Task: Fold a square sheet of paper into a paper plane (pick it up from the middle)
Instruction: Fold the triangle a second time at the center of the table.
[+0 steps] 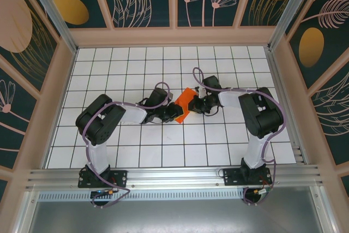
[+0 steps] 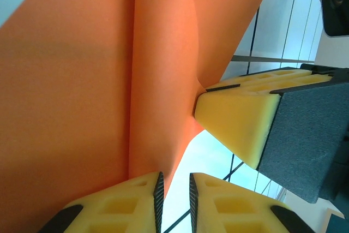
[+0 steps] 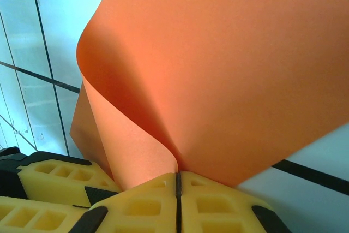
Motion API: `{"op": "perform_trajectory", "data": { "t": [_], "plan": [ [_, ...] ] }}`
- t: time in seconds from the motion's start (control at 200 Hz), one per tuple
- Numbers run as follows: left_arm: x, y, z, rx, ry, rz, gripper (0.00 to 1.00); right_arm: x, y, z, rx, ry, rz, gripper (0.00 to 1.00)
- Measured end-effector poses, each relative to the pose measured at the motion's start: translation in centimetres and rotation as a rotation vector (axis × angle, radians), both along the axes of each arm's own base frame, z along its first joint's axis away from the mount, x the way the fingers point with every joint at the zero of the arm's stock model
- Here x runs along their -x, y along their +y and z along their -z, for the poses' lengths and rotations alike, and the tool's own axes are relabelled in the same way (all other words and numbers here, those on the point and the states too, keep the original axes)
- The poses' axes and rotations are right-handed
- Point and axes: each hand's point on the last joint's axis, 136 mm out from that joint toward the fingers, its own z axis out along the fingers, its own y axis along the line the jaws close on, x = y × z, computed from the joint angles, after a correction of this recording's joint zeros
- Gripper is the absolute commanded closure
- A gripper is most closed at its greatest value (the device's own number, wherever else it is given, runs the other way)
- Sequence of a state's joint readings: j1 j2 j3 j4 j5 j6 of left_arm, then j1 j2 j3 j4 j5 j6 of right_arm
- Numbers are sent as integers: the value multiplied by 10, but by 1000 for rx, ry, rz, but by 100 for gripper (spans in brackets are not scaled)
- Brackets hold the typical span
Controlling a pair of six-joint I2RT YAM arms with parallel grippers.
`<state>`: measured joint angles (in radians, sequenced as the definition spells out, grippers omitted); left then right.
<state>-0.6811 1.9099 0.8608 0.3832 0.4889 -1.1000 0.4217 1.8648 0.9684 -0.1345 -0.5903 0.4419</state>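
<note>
The square sheet of paper [image 1: 182, 105] is bright orange and is held up off the white grid table between both grippers, near the table's middle. My right gripper [image 3: 177, 175] is shut on it, pinching a curled fold of the sheet [image 3: 229, 69] right at its fingertips. My left gripper [image 2: 174, 175] stands slightly open with bare table showing through the gap; the sheet [image 2: 98, 80] runs just past its left finger. The right gripper's yellow fingers [image 2: 240, 113] meet the paper opposite it. From above, the left gripper [image 1: 173, 114] and the right gripper [image 1: 194, 105] flank the sheet. A paper plane is out of view.
The white grid table [image 1: 136, 151] is walled by a tan frame [image 1: 174, 36] at the back and sides. An aluminium rail [image 1: 174, 175] with both arm bases runs along the near edge.
</note>
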Motion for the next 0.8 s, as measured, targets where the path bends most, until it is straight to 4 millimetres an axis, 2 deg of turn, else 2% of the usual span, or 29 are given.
{"op": "perform_trajectory", "data": {
  "t": [0.801],
  "plan": [
    [2, -2, 1, 0, 0, 7, 74, -2, -1, 0, 13, -5, 6, 90]
  ]
}}
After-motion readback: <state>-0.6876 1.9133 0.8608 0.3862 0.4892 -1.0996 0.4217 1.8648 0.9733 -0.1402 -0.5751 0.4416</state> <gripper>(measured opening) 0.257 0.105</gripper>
